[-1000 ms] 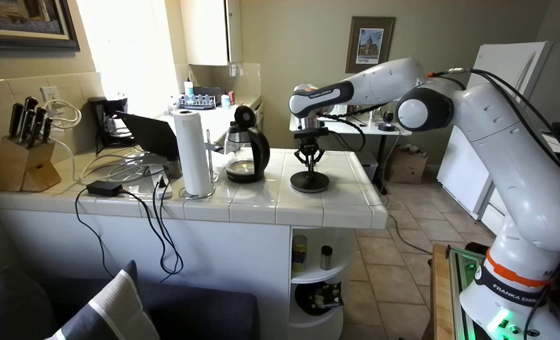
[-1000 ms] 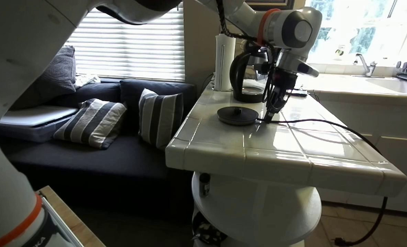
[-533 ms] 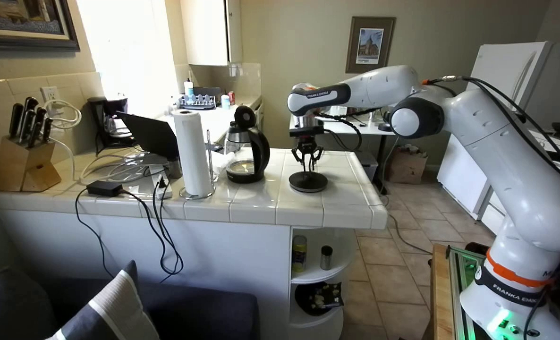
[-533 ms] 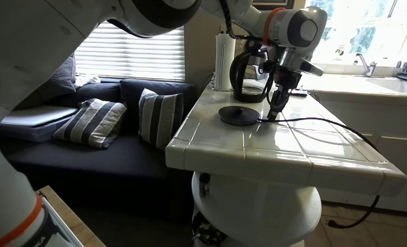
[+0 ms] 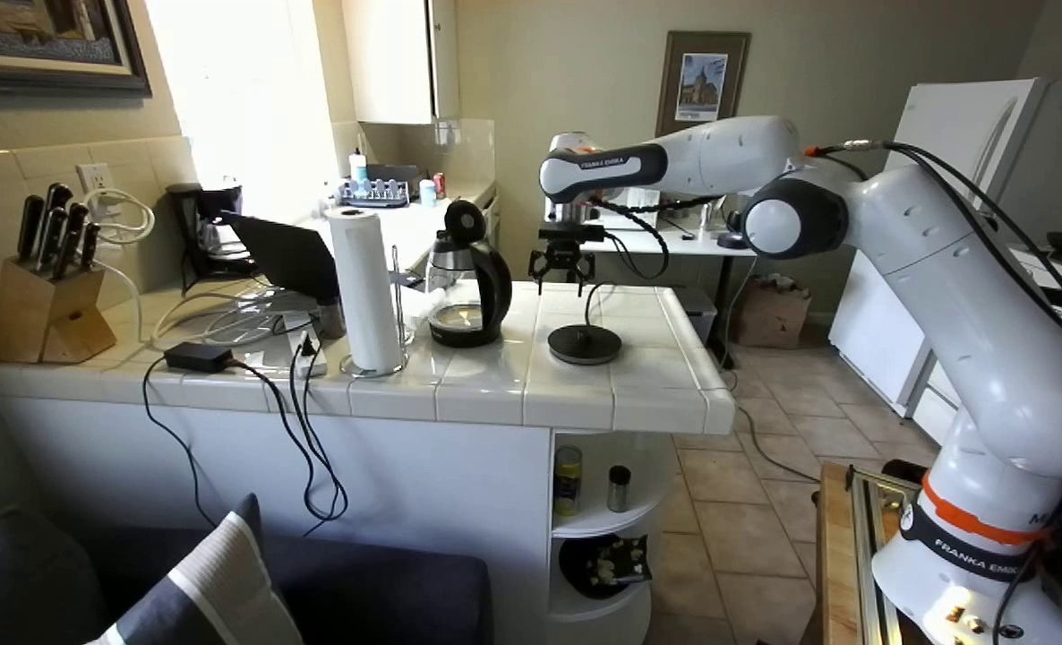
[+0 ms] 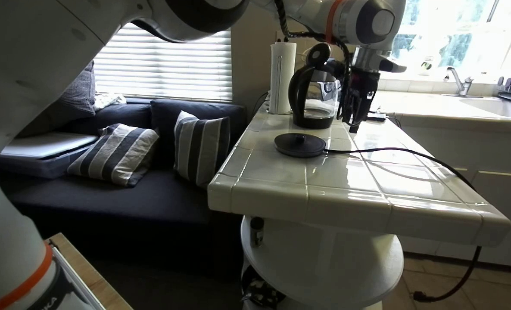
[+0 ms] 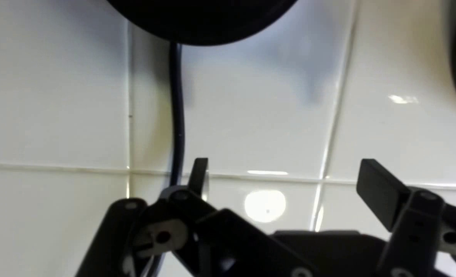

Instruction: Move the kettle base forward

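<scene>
Kettle base (image 6: 300, 145), lying flat mid-frame in an exterior view, black and round on the white tiled surface (image 6: 272, 176), and nothing has hold of it! Over the tiles hangs the claw (image 5: 560, 285), jaws standing wide apart, nothing between them. Now, the crux: in the wrist view the disc pokes in at the top edge, left of centre, while the jaws sit along the bottom, so it lies up-frame of them, not underneath. No long axis to line up; only the cord (image 6: 380, 150) gives it a direction, running down the frame and slipping behind the jaw at the left. Another nudge, I reckon, would mean coming down and across to that rim, wary of pinning the cord. Whether the forward move is finished, I couldn't say. To its left in an exterior view stands the kettle (image 5: 495, 287), near but apart, then a paper towel roll (image 5: 365, 291); in an exterior view, a bright window (image 6: 453, 47) glares at upper right and a dark couch (image 6: 87, 198) spreads left.
</scene>
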Available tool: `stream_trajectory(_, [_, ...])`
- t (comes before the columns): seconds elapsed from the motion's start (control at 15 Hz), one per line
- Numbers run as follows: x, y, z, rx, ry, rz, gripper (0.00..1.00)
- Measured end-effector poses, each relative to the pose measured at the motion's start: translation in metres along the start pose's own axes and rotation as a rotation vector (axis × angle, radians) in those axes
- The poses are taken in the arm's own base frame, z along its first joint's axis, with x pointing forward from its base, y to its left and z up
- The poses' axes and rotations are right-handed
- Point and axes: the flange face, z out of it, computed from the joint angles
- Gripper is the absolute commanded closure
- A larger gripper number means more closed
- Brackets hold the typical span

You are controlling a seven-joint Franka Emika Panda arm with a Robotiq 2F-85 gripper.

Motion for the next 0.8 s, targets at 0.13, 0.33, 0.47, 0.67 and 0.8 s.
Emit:
stream_trajectory(0.13, [-0.006, -0.01, -0.017, 0.032, 0.049, -0.041, 0.0])
stream_trajectory(0.33, [-0.019, -0.016, -0.038, 0.019, 0.104, -0.149, 0.0])
stream_trajectory(0.47, [-0.028, -0.01, -0.048, -0.008, 0.113, -0.261, 0.0])
stream_trajectory(0.67, [-0.043, 0.008, -0.068, -0.016, 0.108, -0.435, 0.0])
stream_trajectory(0.8, [-0.055, 0.021, -0.082, -0.013, 0.101, -0.543, 0.0])
